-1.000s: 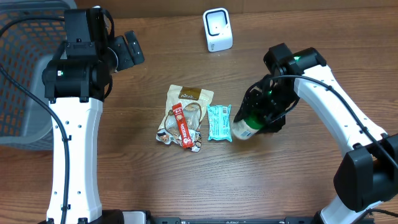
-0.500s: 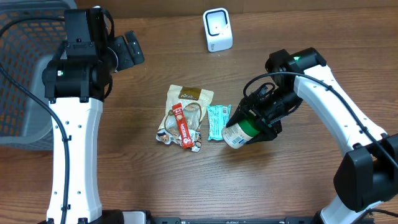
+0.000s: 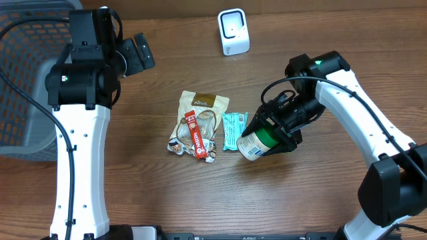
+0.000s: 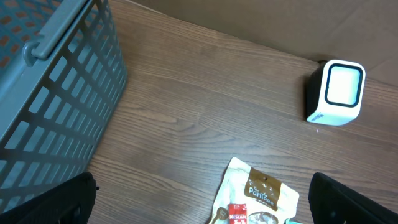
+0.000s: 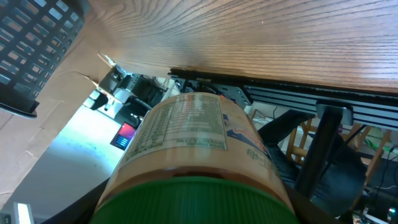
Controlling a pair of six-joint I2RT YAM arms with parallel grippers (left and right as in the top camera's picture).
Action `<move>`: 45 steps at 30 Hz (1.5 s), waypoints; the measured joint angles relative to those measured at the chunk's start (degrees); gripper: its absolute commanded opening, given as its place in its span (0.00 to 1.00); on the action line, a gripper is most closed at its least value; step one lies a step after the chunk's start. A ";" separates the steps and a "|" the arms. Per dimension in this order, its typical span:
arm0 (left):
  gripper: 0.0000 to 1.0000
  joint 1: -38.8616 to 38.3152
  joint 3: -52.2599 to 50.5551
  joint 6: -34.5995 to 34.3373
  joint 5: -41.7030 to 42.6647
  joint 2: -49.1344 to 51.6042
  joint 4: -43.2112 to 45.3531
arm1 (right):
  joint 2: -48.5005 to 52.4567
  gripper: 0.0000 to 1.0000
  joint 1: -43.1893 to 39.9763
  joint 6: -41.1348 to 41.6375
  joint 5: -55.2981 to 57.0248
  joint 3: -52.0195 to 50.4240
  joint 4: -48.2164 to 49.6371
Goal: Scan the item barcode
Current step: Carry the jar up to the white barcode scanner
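The green-capped labelled jar [image 3: 255, 142] is clamped by the right gripper [image 3: 279, 128] over the bench's middle (left gripper [image 3: 137, 55] spread, empty); a scan could be missed if it is presented wrong-side to the white far-edge scanner [image 3: 233, 31].

Mid-table, a tan paper snack pouch [image 3: 203, 107] is laid on the brown wooden table [image 3: 167, 193], a red flat sachet [image 3: 195, 137] on it and a teal foil-wrapped bar [image 3: 234, 130] just beside its right edge. Right of the bar a green-lidded cylindrical jar [image 3: 252, 147] is held tilted in the right gripper [image 3: 275, 132]. A white box-shaped scanner [image 3: 233, 31] is set behind the pile; a grey plastic mesh basket [image 3: 23, 73], far left.
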 measured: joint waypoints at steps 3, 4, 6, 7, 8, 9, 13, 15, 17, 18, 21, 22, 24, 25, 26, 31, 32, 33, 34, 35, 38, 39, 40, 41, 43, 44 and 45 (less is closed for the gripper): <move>1.00 0.00 0.00 0.00 0.00 0.00 0.00 | 0.00 0.13 0.00 0.02 0.07 0.00 0.96; 1.00 0.00 0.00 0.00 0.00 0.00 0.00 | 0.00 0.13 0.00 0.02 0.11 0.00 1.73; 1.00 0.00 0.00 0.02 0.00 0.00 0.00 | 0.00 0.13 0.00 0.04 0.81 0.00 4.09; 1.00 0.00 0.00 0.00 0.00 0.00 -0.02 | 0.00 0.13 0.00 0.04 1.46 0.00 5.35; 1.00 0.00 0.00 0.00 0.00 0.00 0.00 | 0.00 0.13 0.00 0.04 2.51 0.00 6.78; 1.00 0.00 0.00 0.02 0.00 0.00 -0.02 | 0.00 0.13 0.00 0.00 4.07 0.00 8.26; 1.00 0.00 0.00 0.00 0.00 0.00 0.00 | 0.00 0.04 0.00 0.09 12.85 0.00 15.06; 1.00 0.02 0.00 0.00 0.00 0.00 0.00 | 0.00 0.04 0.00 0.11 18.58 0.00 18.93; 0.99 0.00 0.00 0.00 0.00 0.00 -0.02 | 0.00 0.04 0.00 -0.02 23.21 0.00 21.97; 1.00 0.00 0.00 0.02 0.00 0.00 0.02 | 0.00 0.04 0.00 0.04 25.18 0.00 23.85; 0.99 0.00 0.00 0.00 0.00 0.00 0.00 | 0.00 0.04 0.00 -1.05 28.44 0.00 29.88; 1.00 0.00 0.00 0.00 0.00 0.00 0.00 | 0.00 0.04 -0.04 -1.70 29.11 0.00 32.39; 1.00 0.00 0.00 0.00 0.00 0.00 0.00 | 0.00 0.04 -0.11 -2.62 30.05 0.11 35.52; 1.00 0.00 0.00 0.00 0.00 0.00 0.00 | 0.00 0.04 -0.11 -3.02 30.49 0.37 35.82; 1.00 0.00 0.00 0.02 0.00 0.00 -0.02 | 0.00 0.03 -0.11 -3.45 31.01 0.94 35.50; 1.00 0.00 0.00 0.00 0.00 0.00 0.00 | 0.13 0.03 -0.11 -4.98 33.16 10.32 29.59; 1.00 0.00 0.00 0.00 0.02 0.00 -0.02 | 0.17 0.03 -0.11 -5.14 33.51 13.51 28.81; 1.00 0.00 0.00 0.00 0.00 0.00 -0.02 | 0.22 0.03 -0.11 -5.31 33.97 17.31 27.65; 1.00 0.00 0.00 0.00 0.00 0.00 -0.02 | 0.28 0.03 -0.11 -5.44 34.32 20.35 26.82; 1.00 0.00 0.00 0.00 0.00 0.00 0.00 | 0.31 0.03 -0.11 -5.60 34.77 23.39 26.21; 1.00 0.00 0.00 0.00 0.00 0.00 0.00 | 0.31 0.03 -0.11 -6.08 36.24 31.19 25.83; 1.00 0.00 0.00 0.00 0.00 0.00 0.00 | 0.31 0.04 -0.11 -6.51 36.61 32.70 26.64; 1.00 0.00 0.00 0.00 0.00 0.00 0.00 | 0.31 0.04 -0.11 -7.15 36.92 33.53 27.74; 1.00 0.00 0.00 0.02 0.00 0.00 0.00 | 0.39 0.04 -0.11 -7.96 37.18 33.77 29.05; 1.00 0.00 0.00 0.00 0.00 0.00 0.00 | 1.05 0.04 -0.11 -9.35 37.90 33.92 31.52; 1.00 0.00 0.00 0.00 0.00 0.00 0.00 | 1.68 0.04 -0.11 -9.94 38.64 33.92 33.05; 1.00 0.00 0.00 0.00 0.00 0.00 0.00 | 2.69 0.04 -0.09 -10.60 39.63 33.92 35.19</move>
